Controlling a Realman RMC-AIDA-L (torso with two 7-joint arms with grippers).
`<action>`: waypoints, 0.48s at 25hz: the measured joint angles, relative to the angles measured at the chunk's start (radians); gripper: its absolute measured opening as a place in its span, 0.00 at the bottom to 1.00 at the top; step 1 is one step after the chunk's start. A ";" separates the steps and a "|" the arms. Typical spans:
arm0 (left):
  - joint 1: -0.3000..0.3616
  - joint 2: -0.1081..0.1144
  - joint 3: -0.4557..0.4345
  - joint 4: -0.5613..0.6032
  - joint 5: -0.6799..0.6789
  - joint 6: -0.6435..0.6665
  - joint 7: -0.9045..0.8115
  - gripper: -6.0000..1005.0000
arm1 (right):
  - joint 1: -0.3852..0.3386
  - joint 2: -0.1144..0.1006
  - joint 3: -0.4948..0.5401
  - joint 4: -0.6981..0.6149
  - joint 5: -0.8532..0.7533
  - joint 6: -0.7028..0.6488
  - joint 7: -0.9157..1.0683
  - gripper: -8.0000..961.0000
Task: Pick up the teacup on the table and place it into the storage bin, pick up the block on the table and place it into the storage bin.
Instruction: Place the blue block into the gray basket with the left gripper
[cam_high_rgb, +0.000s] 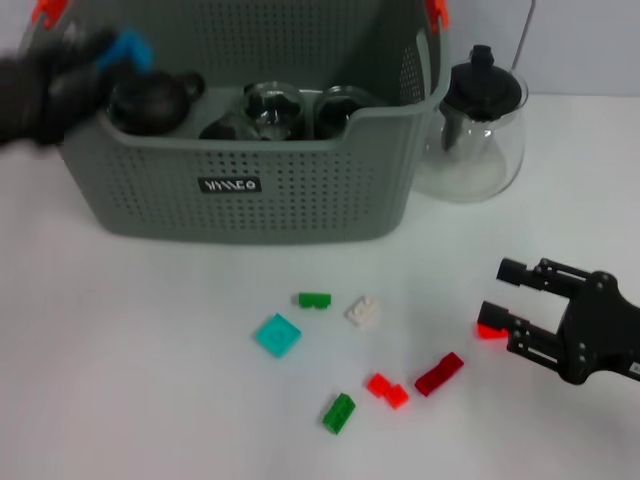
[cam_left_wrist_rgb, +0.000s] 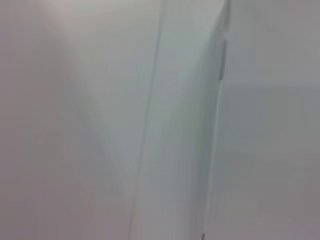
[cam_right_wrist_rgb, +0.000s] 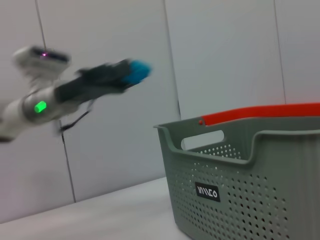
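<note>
Head view: right gripper (cam_high_rgb: 497, 288) low over the table (cam_high_rgb: 150, 380), jaws spread and empty, a small red block (cam_high_rgb: 490, 331) lying just beside the lower fingertip, partly hidden by it, on the side toward the robot. Long axis of that block not resolved. Dark red block (cam_high_rgb: 439, 373) slightly farther off, beyond the fingertips and nearer the robot, long axis running obliquely to the finger line. Storage bin (cam_high_rgb: 250, 190) well apart, ahead of the open jaws and across the table, dark teacups (cam_high_rgb: 150, 100) already inside. Left gripper (cam_high_rgb: 105, 60) blurred above the bin's far corner; jaw state could not be told. Judged: right arm far nearer the loose blocks; next grasp likely the small red block.
</note>
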 joint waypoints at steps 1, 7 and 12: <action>-0.035 0.009 0.024 0.017 0.005 -0.039 -0.046 0.47 | -0.001 0.000 0.000 0.000 0.000 0.000 0.000 0.62; -0.196 0.051 0.337 0.127 0.043 -0.345 -0.318 0.50 | -0.001 0.001 0.001 0.000 -0.001 0.001 -0.001 0.62; -0.267 0.057 0.630 0.202 0.190 -0.650 -0.562 0.52 | -0.003 0.003 0.000 0.001 0.000 0.002 -0.001 0.62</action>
